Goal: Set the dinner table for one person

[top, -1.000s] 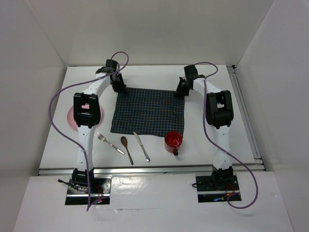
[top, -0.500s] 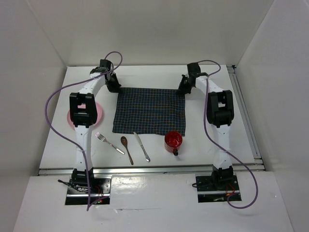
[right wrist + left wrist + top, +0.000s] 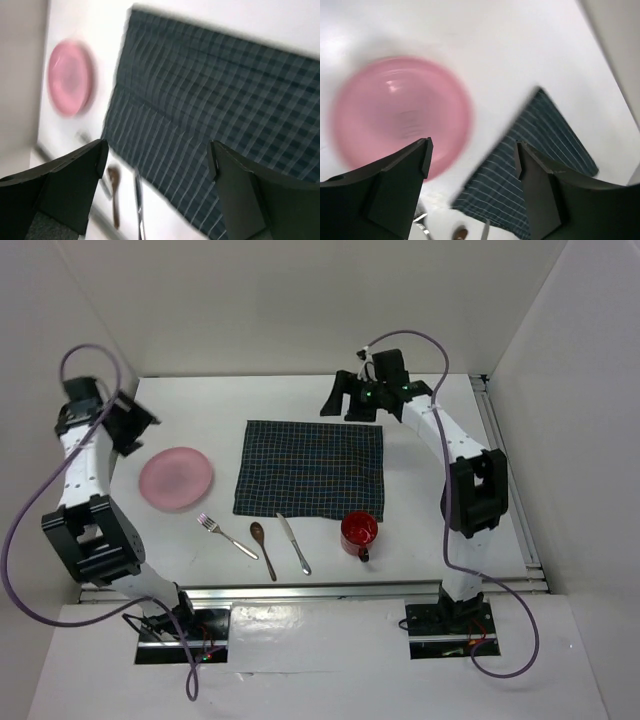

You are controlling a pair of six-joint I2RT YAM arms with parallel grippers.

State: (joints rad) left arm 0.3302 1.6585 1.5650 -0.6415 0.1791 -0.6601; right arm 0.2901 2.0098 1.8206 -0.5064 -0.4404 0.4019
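The dinner table [image 3: 410, 500] is a white tabletop. A dark checked mat [image 3: 310, 470] lies flat in its middle, also seen in the left wrist view [image 3: 545, 165] and the right wrist view [image 3: 215, 115]. A pink plate [image 3: 176, 477] sits left of the mat. Fork [image 3: 226, 535], brown spoon [image 3: 263, 548] and knife [image 3: 294, 543] lie along the mat's near edge, with a red mug [image 3: 359, 532] at its near right corner. My left gripper [image 3: 135, 425] hangs open above the far left, beyond the plate [image 3: 400, 112]. My right gripper [image 3: 340, 400] hangs open above the mat's far edge. Neither holds anything.
White walls close in the table on the left, back and right. A metal rail [image 3: 505, 480] runs along the right edge and another along the near edge. Purple cables loop off both arms.
Both grippers let go of the mat's far corners and opened. The left arm swung far out to the left, uncovering the plate. The right gripper lifted and turned left.
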